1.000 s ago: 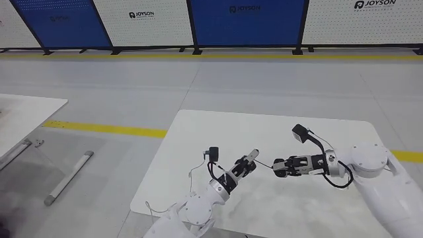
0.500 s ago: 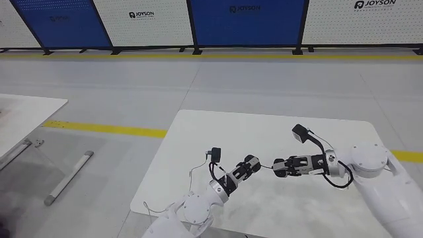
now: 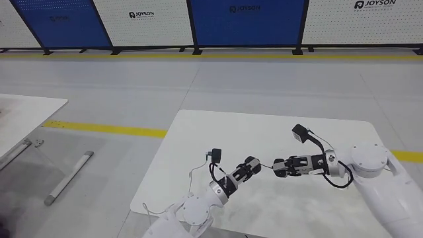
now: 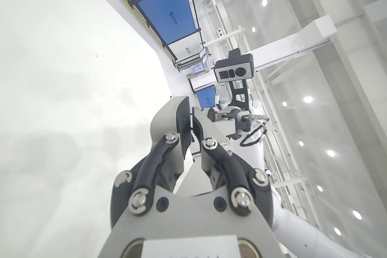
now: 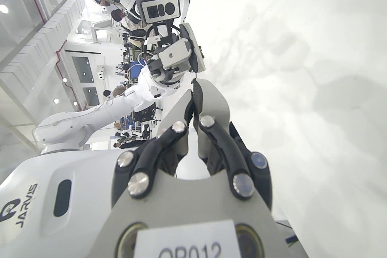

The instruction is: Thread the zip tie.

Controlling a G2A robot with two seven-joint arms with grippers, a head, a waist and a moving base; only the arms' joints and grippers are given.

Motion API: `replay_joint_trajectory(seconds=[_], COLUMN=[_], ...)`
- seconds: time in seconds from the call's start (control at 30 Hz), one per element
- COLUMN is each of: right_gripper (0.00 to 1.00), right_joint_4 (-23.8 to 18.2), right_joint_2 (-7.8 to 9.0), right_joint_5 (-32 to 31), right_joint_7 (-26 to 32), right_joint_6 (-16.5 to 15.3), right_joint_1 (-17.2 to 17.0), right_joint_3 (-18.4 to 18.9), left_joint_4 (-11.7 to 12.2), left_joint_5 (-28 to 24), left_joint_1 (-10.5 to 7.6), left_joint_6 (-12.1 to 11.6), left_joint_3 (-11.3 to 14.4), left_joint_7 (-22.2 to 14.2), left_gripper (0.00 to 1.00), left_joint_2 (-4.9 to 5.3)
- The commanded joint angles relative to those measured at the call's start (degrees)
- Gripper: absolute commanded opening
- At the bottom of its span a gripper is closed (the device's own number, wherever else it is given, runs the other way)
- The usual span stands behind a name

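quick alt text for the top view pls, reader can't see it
Over a white table, the robot's left hand and right hand face each other, each shut on one end of a dark zip tie spanning the gap between them. Behind are a grey floor with yellow lines and blue and white panels.

White table (image 3: 218, 132), rounded corners, matte top

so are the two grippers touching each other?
Apart. The top view shows bare table between the left gripper and the right gripper, with the thin zip tie spanning the gap.
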Motion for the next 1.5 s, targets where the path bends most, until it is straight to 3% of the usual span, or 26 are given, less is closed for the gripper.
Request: replay_joint_trajectory(seconds=[0.0, 0.07, 0.2, 0.43, 0.63, 0.9, 1.0, 1.03, 1.1, 1.23, 1.47], right_gripper=[0.00, 0.00, 0.00, 0.00, 0.00, 0.00, 0.00, 0.00, 0.00, 0.00, 0.00], right_joint_4=[0.0, 0.0, 0.0, 0.0, 0.0, 0.0, 0.0, 0.0, 0.0, 0.0, 0.0], right_joint_2=[0.00, 0.00, 0.00, 0.00, 0.00, 0.00, 0.00, 0.00, 0.00, 0.00, 0.00], right_joint_5=[0.0, 0.0, 0.0, 0.0, 0.0, 0.0, 0.0, 0.0, 0.0, 0.0, 0.0], right_joint_7=[0.0, 0.0, 0.0, 0.0, 0.0, 0.0, 0.0, 0.0, 0.0, 0.0, 0.0], right_joint_6=[0.0, 0.0, 0.0, 0.0, 0.0, 0.0, 0.0, 0.0, 0.0, 0.0, 0.0], right_joint_1=[0.0, 0.0, 0.0, 0.0, 0.0, 0.0, 0.0, 0.0, 0.0, 0.0, 0.0], right_joint_3=[0.0, 0.0, 0.0, 0.0, 0.0, 0.0, 0.0, 0.0, 0.0, 0.0, 0.0], left_joint_4=[-0.3, -0.6, -0.8, -0.2, 0.1, 0.1, 0.0, 0.0, -0.1, -0.3, 0.1], left_joint_5=[0.3, 1.1, 2.1, 1.2, 1.2, 1.6, 1.5, 1.4, 1.1, 0.7, 0.7], left_joint_1=[0.40, 0.84, 1.13, 0.52, 0.29, 0.52, 0.50, 0.50, 0.52, 0.46, 0.16], left_joint_6=[-0.5, -0.8, -0.8, -0.5, -0.7, -1.0, -1.0, -1.0, -1.1, -1.0, -0.7], left_joint_3=[0.0, 0.1, 0.3, 0.5, 0.6, 0.6, 0.6, 0.6, 0.5, 0.3, 0.4], left_joint_7=[-0.5, -0.7, -0.3, 0.1, 0.2, 0.2, 0.1, 0.1, 0.3, 0.3, 1.0], left_gripper=[0.95, 0.84, 0.53, 0.39, 0.20, 0.15, 0.25, 0.33, 0.34, 0.26, 0.00], left_joint_2=[0.07, 0.13, 0.10, -0.15, -0.28, -0.32, -0.36, -0.38, -0.41, -0.47, -0.65])
